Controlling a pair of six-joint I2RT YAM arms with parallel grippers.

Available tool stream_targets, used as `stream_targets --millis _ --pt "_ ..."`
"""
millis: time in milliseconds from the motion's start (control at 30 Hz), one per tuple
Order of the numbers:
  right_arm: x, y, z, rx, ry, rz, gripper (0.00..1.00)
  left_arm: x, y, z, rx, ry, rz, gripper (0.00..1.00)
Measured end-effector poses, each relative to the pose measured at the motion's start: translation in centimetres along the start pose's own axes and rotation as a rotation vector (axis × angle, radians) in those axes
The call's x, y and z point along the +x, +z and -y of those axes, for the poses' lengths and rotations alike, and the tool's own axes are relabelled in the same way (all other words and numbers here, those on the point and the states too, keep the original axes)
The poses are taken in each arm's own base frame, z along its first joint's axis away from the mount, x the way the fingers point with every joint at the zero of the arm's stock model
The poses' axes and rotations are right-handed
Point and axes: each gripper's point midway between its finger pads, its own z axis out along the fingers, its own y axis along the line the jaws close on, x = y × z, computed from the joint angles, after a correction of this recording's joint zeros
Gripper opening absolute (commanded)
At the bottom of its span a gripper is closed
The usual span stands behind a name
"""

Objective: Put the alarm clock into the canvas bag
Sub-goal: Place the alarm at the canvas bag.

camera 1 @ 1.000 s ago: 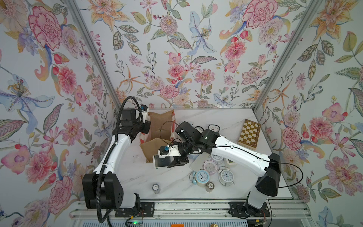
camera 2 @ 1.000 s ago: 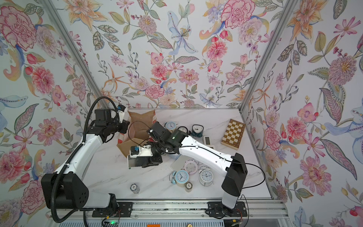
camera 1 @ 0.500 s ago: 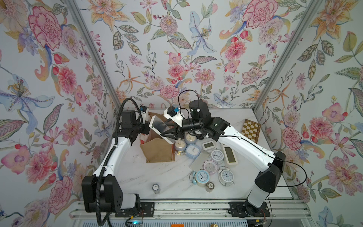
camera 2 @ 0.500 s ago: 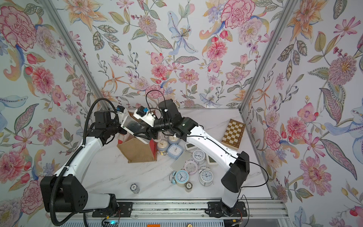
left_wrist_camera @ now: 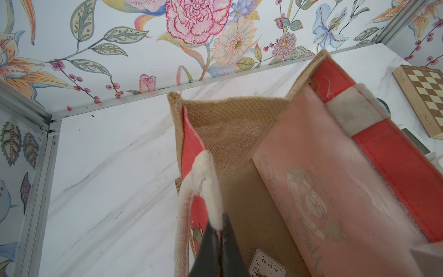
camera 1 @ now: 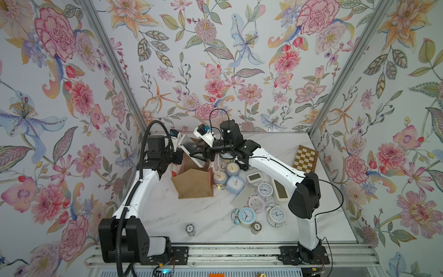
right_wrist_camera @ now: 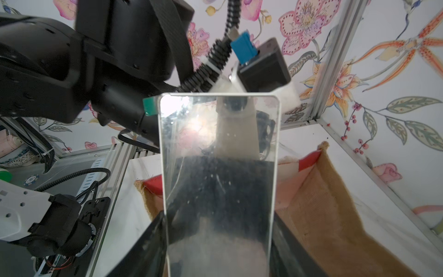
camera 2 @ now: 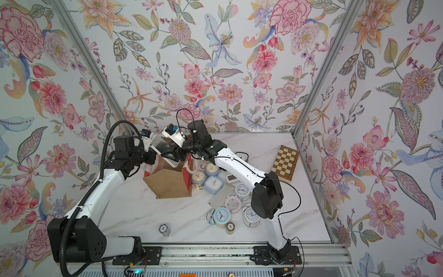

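Observation:
The canvas bag [camera 1: 191,185] [camera 2: 167,185] stands upright on the marble table, tan with red side panels. My left gripper [left_wrist_camera: 219,227] [camera 1: 178,157] is shut on its white handle [left_wrist_camera: 208,172], holding the mouth open. A flat, mirror-faced rectangular alarm clock [right_wrist_camera: 219,179] [camera 1: 191,151] [camera 2: 163,150] hangs tilted over the bag's mouth. My right gripper [right_wrist_camera: 219,230] [camera 1: 203,153] is shut on its two long edges. A square white-faced clock [left_wrist_camera: 266,266] lies on the bag's floor.
Several alarm clocks [camera 1: 247,215] are clustered on the table right of the bag. A chessboard [camera 1: 306,159] lies at the back right. Two small round pieces [camera 1: 190,229] [camera 1: 256,227] sit near the front edge. The left arm [right_wrist_camera: 72,60] is close to the held clock.
My right gripper has lifted the mirror-faced clock from low in front of the bag up and back over the bag's mouth. The left gripper has kept its hold on the handle.

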Motion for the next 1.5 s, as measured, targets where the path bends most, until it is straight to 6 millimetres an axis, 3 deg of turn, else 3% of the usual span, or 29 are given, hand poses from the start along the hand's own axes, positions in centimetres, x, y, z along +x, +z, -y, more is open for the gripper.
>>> stream_targets --millis 233,567,900,1167,1400,1500 --pt "2.3 0.3 -0.3 -0.048 0.018 -0.062 0.25 -0.2 -0.6 -0.2 0.073 -0.075 0.029 0.04" --pt "8.0 0.6 -3.2 -0.129 0.063 -0.286 0.25 0.3 -1.0 -0.5 0.18 -0.227 0.067 0.03" --pt "9.8 1.8 -5.8 -0.163 0.006 -0.487 0.26 0.6 -1.3 0.4 0.237 -0.266 0.053 0.03" --pt "12.1 4.0 -5.6 -0.133 -0.06 -0.597 0.29 1.1 -1.3 0.5 0.238 -0.248 0.036 0.03" --pt "13.5 4.5 -5.4 -0.107 -0.097 -0.653 0.31 1.3 -1.2 0.5 0.238 -0.25 0.032 0.02" --pt "14.4 5.0 -5.4 -0.1 -0.124 -0.678 0.39 1.4 -1.1 0.5 0.237 -0.25 0.033 0.02"
